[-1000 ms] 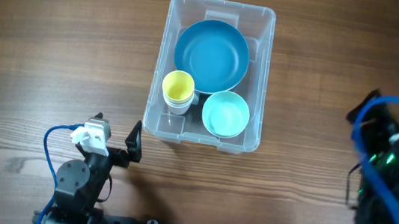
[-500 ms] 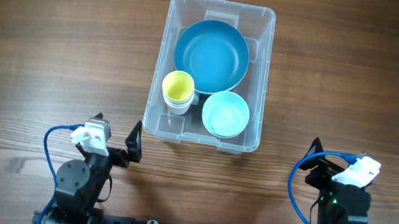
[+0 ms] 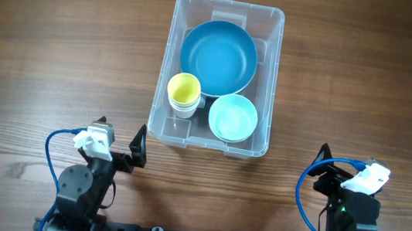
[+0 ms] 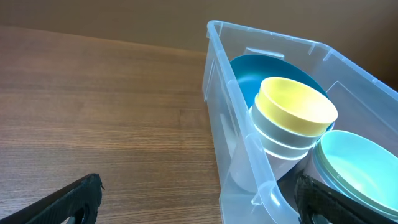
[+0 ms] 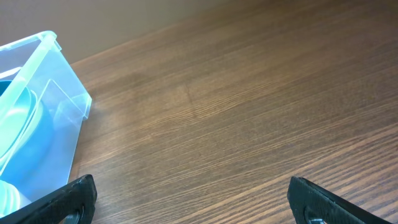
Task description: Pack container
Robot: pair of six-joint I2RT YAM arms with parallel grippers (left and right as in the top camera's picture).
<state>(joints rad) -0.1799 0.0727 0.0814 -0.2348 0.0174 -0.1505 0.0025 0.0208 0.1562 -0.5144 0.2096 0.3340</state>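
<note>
Overhead, the left arm and the right arm are seen folded at the lower edge of the frame, one in the lower left and one in the lower right, both over the brown wood-grain table. The right one is well apart from, and the left one close beside, the large clear plastic rectangular container, which is set in the upper middle of the frame.

Through the left wrist camera, the left gripper is shown released, its two black fingertips spread to the lower corners of the frame. Just beyond them, the near corner of the container is seen on the right of the picture. Through the right wrist camera, the right gripper is likewise shown released, jaws wide apart above bare wood, with only a corner of the container at the left edge of the frame.

Inside the container, nearest the arms, a small round yellow bowl is stacked on paler white bowls at the lower left of the bin. A round pale aqua bowl is placed beside it at the lower right. Behind both, a large round deep-blue bowl fills the upper half of the bin, its lower rim partly covered by the two smaller ones.
</note>
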